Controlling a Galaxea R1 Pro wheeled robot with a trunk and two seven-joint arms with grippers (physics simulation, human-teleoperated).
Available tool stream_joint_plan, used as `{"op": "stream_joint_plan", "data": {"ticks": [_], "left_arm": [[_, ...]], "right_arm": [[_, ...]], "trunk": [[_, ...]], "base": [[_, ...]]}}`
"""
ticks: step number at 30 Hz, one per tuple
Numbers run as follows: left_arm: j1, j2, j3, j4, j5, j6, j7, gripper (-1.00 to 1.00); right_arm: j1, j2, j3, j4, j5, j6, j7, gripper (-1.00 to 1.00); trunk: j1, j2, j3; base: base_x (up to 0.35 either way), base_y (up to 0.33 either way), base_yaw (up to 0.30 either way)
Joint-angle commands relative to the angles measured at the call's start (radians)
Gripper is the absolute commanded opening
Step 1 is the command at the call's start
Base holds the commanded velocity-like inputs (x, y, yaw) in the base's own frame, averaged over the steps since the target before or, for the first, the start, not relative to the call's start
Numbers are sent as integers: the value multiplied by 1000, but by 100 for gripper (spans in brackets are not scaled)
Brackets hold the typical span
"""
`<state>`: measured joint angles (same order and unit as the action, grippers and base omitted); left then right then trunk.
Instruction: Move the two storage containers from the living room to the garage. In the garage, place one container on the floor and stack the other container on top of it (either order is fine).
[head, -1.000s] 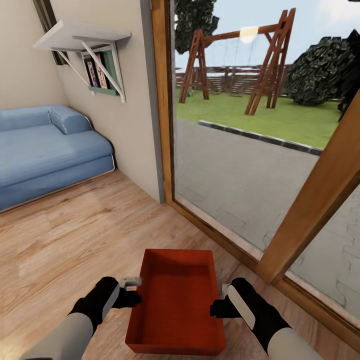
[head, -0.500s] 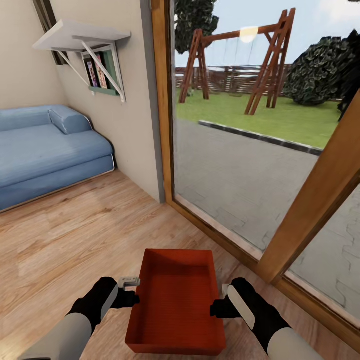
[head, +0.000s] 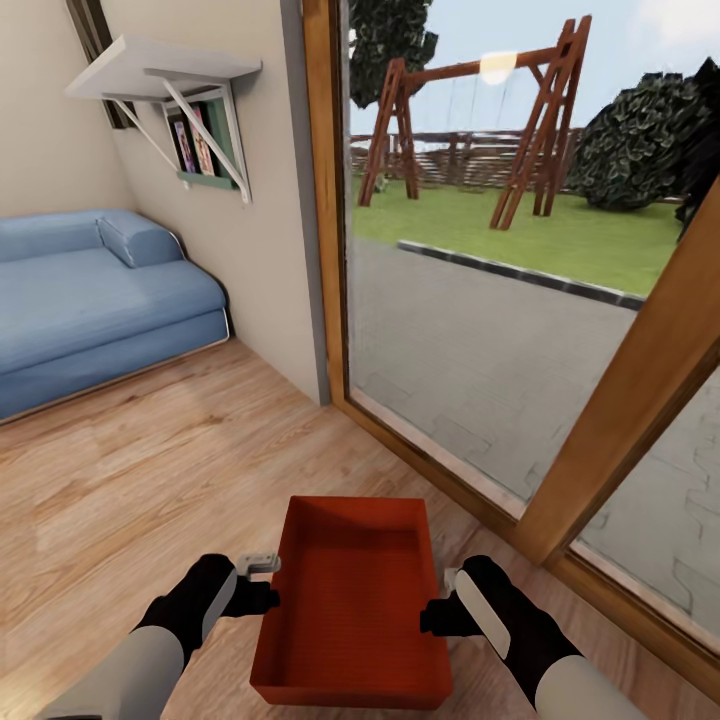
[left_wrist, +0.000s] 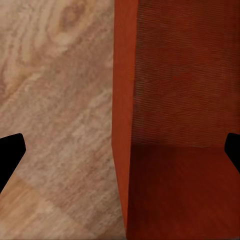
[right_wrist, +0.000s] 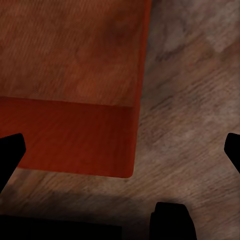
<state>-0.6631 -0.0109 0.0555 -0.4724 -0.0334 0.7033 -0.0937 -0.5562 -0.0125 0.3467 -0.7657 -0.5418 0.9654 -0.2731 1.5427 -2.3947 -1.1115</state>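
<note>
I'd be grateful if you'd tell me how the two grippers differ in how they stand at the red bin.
The left gripper straddles the bin's left wall, one finger over the wood floor and the other inside. The right gripper straddles the right wall near a corner. A pale bracket shows on the left gripper; the right carries a long white strip. Both are black and open.
</note>
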Motion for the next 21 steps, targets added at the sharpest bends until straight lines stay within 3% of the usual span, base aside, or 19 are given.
{"op": "stream_joint_plan", "data": {"ticks": [1, 6, 12, 18, 21], "left_arm": [[0, -1, 6, -2, -4, 5, -5, 100], [0, -1, 6, -2, -4, 5, -5, 100], [0, -1, 5, -2, -4, 5, -5, 100], [0, -1, 4, -2, -5, 5, -5, 100], [0, -1, 4, -2, -5, 5, -5, 100]], "right_arm": [[-1, -1, 5, -1, -10, 2, -9, 100], [-1, -1, 6, -1, -10, 2, -10, 100], [-1, -1, 6, -1, -10, 2, -9, 100], [-1, -1, 6, -1, -10, 2, -9, 100], [-1, -1, 6, -1, -10, 2, -10, 100]], "trunk": [[0, 0, -1], [19, -35, -17], [19, -35, -17], [42, -77, -35], [42, -77, -35]], "base": [[0, 0, 0], [0, 0, 0], [0, 0, 0], [0, 0, 0], [0, 0, 0]]}}
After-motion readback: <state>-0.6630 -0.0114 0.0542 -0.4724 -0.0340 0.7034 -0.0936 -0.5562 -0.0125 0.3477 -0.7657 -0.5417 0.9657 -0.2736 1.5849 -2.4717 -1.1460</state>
